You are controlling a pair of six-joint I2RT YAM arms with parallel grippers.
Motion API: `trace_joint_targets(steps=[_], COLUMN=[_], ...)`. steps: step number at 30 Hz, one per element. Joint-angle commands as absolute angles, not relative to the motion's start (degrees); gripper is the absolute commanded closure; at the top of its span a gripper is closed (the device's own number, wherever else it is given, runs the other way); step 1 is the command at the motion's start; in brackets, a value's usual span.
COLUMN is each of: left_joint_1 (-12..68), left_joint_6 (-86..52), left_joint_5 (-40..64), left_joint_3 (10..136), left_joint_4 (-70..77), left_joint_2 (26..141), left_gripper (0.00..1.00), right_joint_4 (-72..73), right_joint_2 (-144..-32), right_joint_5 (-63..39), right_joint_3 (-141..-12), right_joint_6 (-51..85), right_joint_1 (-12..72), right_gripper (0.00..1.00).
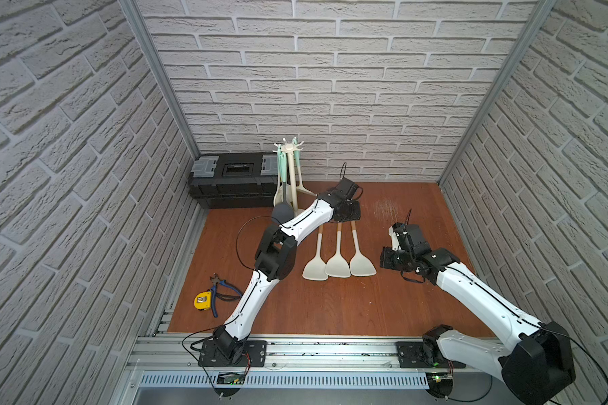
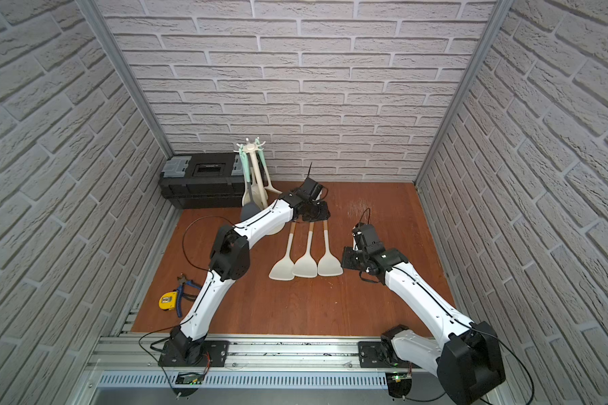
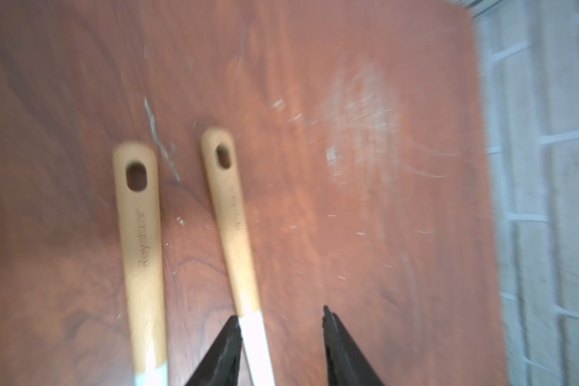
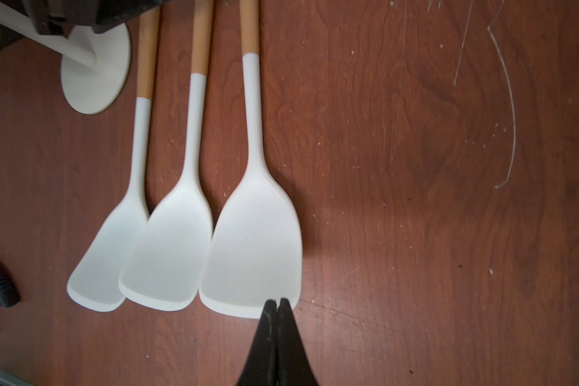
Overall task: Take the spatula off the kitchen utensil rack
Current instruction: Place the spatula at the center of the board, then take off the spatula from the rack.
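spatula [image 1: 362,264] is off the rack: flat on the table [image 1: 330,308], rightmost in a row of three with the heads toward the robot, lined up beside the middle spatula [image 1: 337,266] and the left spatula [image 1: 316,268]. left gripper [image 3: 279,317] is low over its handle, jaws partway apart, handle on the table below them. Frame's blurred, but it reads as a release, not a grip. right gripper [image 4: 278,302] is pinched shut on nothing, near the head's edge. kitchen utensil rack [image 1: 290,148] stands upright just behind, other utensils [image 1: 282,210] hanging.
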State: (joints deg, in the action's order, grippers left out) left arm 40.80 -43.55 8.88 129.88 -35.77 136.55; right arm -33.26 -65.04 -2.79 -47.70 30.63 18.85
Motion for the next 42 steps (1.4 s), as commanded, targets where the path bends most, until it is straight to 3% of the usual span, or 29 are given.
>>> trace_joint_targets(steps=[1,11,18,22,26,31,42], left_joint_1=[40.0,34.8,22.5,12.7,6.8,5.6,5.3], left_joint_6=[-36.0,-25.0,-25.9,-29.3,-33.8,-34.6,-34.5], left_joint_5=[8.5,-1.0,-2.2,7.1,18.0,22.4,25.0], left_joint_3=[130.6,119.0,107.3,106.7,107.2,113.2,123.8], left_joint_4=[-36.2,-41.7,-42.6,-44.1,-40.8,-40.0,-40.6], left_joint_2=[124.2,93.8,77.1,76.8,80.5,87.7,98.8], left_gripper=[0.57,0.52,0.44,0.41,0.39,0.38,0.38], right_joint_4=[-30.8,-29.8,-28.5,-26.7,-21.8,-22.2,-14.0], right_joint_2=[-66.0,-81.5,-98.5,-108.1,-116.9,-126.1,-131.8], right_joint_5=[-4.0,1.8,1.9,1.1,-0.2,-2.6,-5.6], right_joint_3=[-51.8,-73.0,-94.4,-106.9,-115.6,-127.9,-129.9], right_joint_6=[29.4,25.1,20.6,19.9,17.6,14.4,10.8], right_joint_1=[18.9,29.4,34.0,34.3,33.3,31.8,30.1], right_gripper=[0.95,0.91,0.71,0.62,0.60,0.59,0.58])
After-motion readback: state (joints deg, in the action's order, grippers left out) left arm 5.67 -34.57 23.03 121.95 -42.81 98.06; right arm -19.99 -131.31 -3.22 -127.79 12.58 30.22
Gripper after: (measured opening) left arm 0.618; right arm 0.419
